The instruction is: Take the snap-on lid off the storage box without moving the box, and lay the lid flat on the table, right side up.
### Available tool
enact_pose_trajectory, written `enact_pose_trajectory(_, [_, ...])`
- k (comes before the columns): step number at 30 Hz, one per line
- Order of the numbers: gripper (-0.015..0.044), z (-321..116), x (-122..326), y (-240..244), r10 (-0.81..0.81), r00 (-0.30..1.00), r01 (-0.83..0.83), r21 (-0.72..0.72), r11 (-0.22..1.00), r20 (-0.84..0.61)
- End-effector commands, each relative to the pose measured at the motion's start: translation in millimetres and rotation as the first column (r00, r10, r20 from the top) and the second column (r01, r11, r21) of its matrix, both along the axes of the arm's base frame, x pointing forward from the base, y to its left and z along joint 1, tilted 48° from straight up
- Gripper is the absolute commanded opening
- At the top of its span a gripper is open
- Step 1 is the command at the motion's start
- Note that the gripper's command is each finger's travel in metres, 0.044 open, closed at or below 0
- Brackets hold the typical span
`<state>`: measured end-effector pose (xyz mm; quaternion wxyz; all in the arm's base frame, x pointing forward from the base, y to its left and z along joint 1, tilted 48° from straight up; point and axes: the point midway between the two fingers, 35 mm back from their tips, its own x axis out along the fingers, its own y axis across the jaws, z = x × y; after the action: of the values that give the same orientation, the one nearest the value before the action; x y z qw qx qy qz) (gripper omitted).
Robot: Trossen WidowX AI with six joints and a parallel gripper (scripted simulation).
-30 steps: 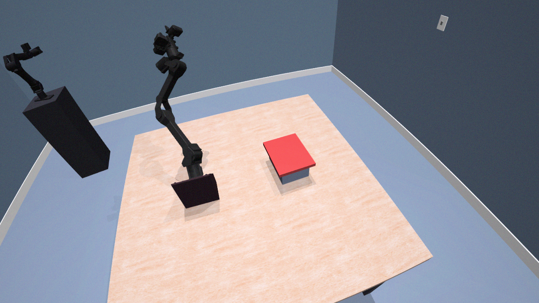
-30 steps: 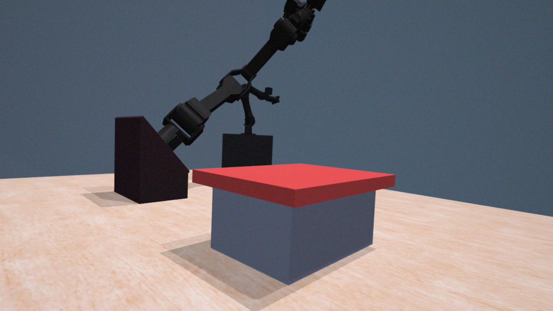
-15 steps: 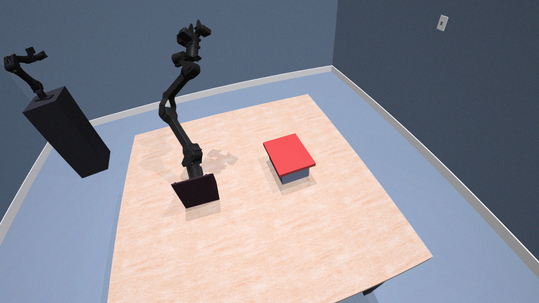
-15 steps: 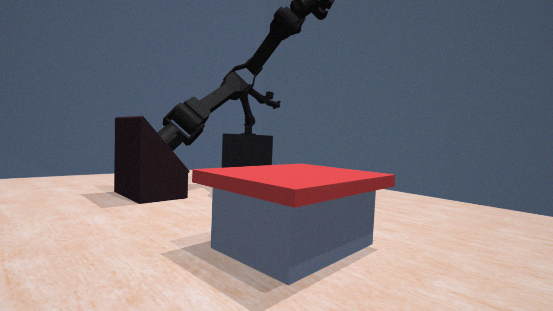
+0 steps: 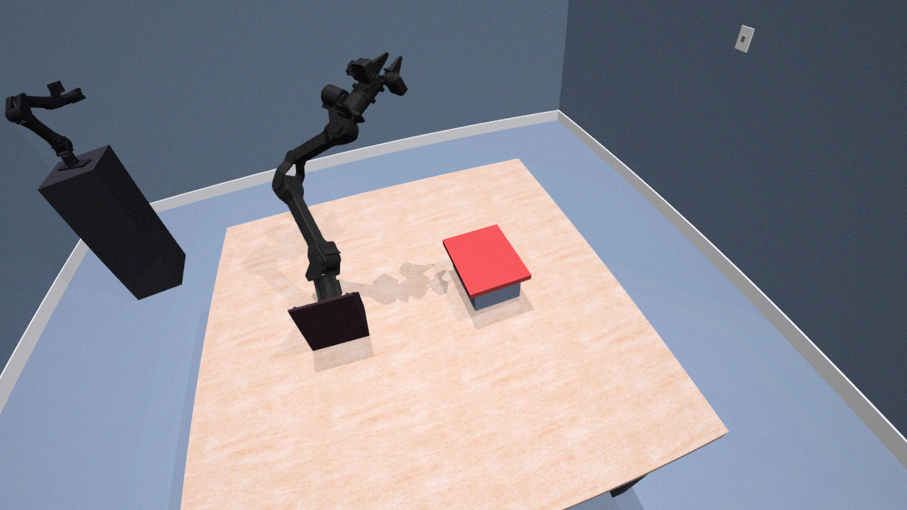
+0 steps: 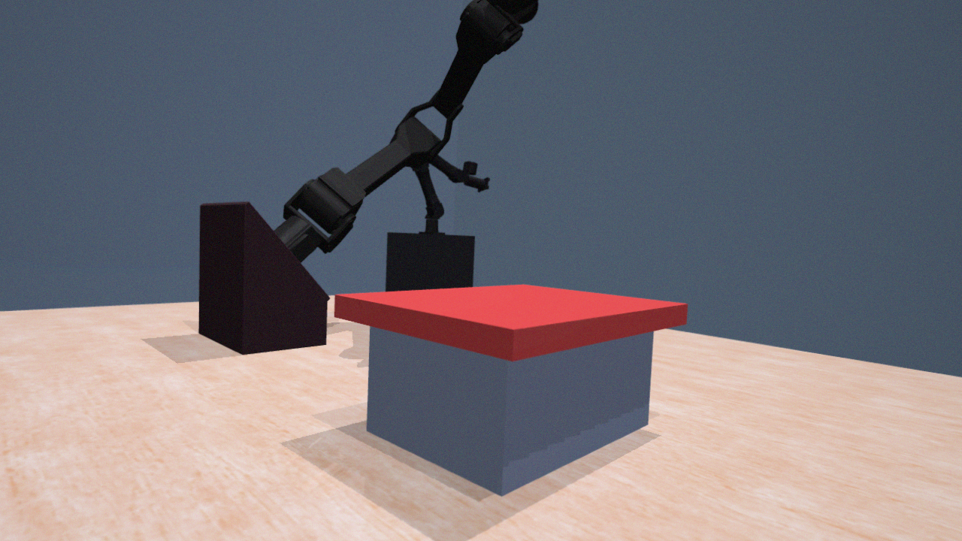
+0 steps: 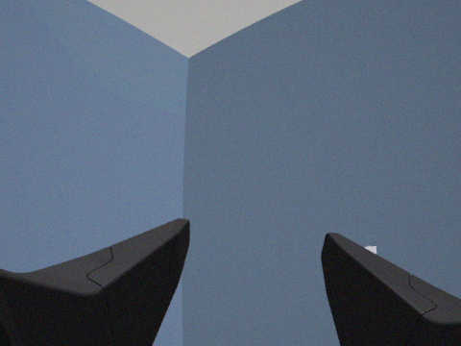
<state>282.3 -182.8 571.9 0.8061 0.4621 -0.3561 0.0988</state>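
The red lid (image 5: 487, 260) (image 6: 514, 306) sits flat on top of the grey-blue storage box (image 5: 498, 297) (image 6: 437, 397) and overhangs its sides. The box stands on the wooden table (image 5: 412, 406) (image 6: 134, 430). My gripper (image 5: 392, 58) (image 7: 256, 238) is open and empty, raised high above the table to the left of the box in the top view and pointing up and away from it. In the wrist view only walls and a bit of ceiling show between the fingers. In the exterior view the gripper is out of frame at the top.
The dark wedge-shaped base (image 5: 332, 323) (image 6: 255, 289) of my arm stands on the table, left of the box. A second small arm (image 5: 41, 123) (image 6: 430, 191) stands on a dark pedestal (image 5: 120, 228) (image 6: 430, 262) on the floor beyond the table.
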Motion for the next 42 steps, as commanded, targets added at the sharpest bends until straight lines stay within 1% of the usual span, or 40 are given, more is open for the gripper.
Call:
enact_pose_trajectory(1, [0.0235, -54, 29, -20, 0.059, 0.987, -0.044, 0.106, 0.993, -0.15])
enact_pose_trajectory(3, [0.0235, -76, 38, -25, 0.087, 0.975, -0.058, 0.149, 0.987, -0.202])
enact_pose_trajectory(7, [0.0235, -142, 59, -37, 0.186, 0.922, -0.087, 0.287, 0.954, -0.34])
enact_pose_trajectory(10, [0.0235, -185, 68, -41, 0.259, 0.875, -0.095, 0.38, 0.92, -0.409])
enact_pose_trajectory(12, [0.0235, -197, 70, -41, 0.28, 0.861, -0.095, 0.406, 0.909, -0.425])
enact_pose_trajectory(16, [0.0235, -264, 74, -39, 0.406, 0.772, -0.086, 0.553, 0.829, -0.489])
enact_pose_trajectory(19, [0.0235, -310, 72, -33, 0.502, 0.701, -0.064, 0.656, 0.752, -0.507])
enact_pose_trajectory(20, [0.0235, -325, 71, -29, 0.533, 0.677, -0.054, 0.688, 0.723, -0.507])
enact_pose_trajectory(22, [0.0235, -336, 69, -27, 0.556, 0.66, -0.046, 0.711, 0.701, -0.505])
enact_pose_trajectory(26, [0.0235, -396, 56, -8, 0.687, 0.559, 0.015, 0.834, 0.551, -0.464])
enact_pose_trajectory(30, [0.0235, -449, 36, 19, 0.802, 0.469, 0.097, 0.925, 0.369, -0.369])
enact_pose_trajectory(32, [0.0235, -458, 31, 25, 0.821, 0.454, 0.114, 0.937, 0.331, -0.345])
enact_pose_trajectory(35, [0.0235, -491, 11, 51, 0.885, 0.403, 0.189, 0.967, 0.171, -0.235])
enact_pose_trajectory(36, [0.0235, -496, 7, 56, 0.894, 0.396, 0.203, 0.969, 0.14, -0.212])
enact_pose_trajectory(42, [0.0235, -498, 6, 57, 0.897, 0.393, 0.207, 0.97, 0.13, -0.204])
